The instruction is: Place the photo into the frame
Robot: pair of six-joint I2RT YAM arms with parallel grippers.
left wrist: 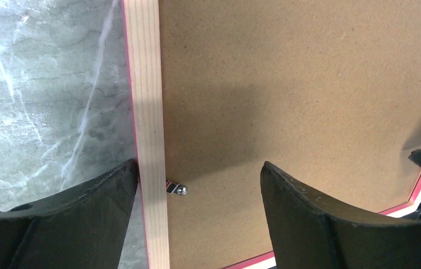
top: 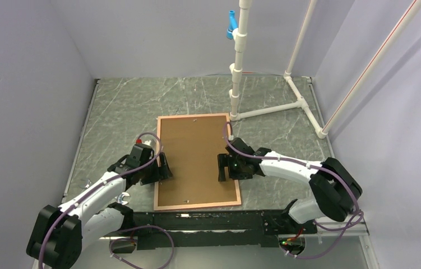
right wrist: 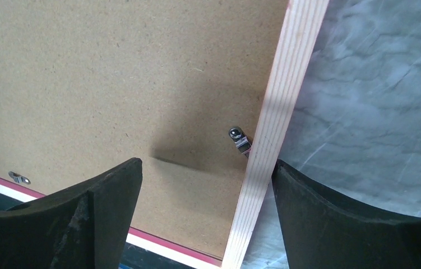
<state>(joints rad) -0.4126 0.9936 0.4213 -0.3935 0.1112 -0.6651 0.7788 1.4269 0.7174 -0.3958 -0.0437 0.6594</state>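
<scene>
We see pale lavender walls (top: 28, 84) closing in a grey, marble-veined table (top: 124, 106). The frame (left wrist: 149, 112) lies flat on it, face down, its long sides running away from the arm bases. Inside its thin pinkish-red edge and pale wood rails a brown backing board (top: 197, 159) fills the opening, so the photo is hidden from us and we cannot tell whether it lies beneath. Behind the frame and to its right stands a white pipe stand (top: 264, 109), its upright rising just past the frame's far right corner, with a blue fitting (top: 231, 25) near the top. Left of the frame, the left arm (top: 93, 196) reaches in low with its elbow bent. The left gripper (left wrist: 199, 168) hangs over the frame's left rail with its fingers spread wide, one over the table just outside the rail and the other over the board, pinching nothing. A small metal tab (left wrist: 177, 189) sits on the board beside the rail, between those fingers. Right of the frame, the right arm (top: 292, 165) stretches in with its forearm nearly level. The right gripper (right wrist: 207, 163) mirrors that pose over the frame's right rail, fingers wide apart, one over the board and one over the table, holding nothing, with another metal tab (right wrist: 240, 140) between them.
</scene>
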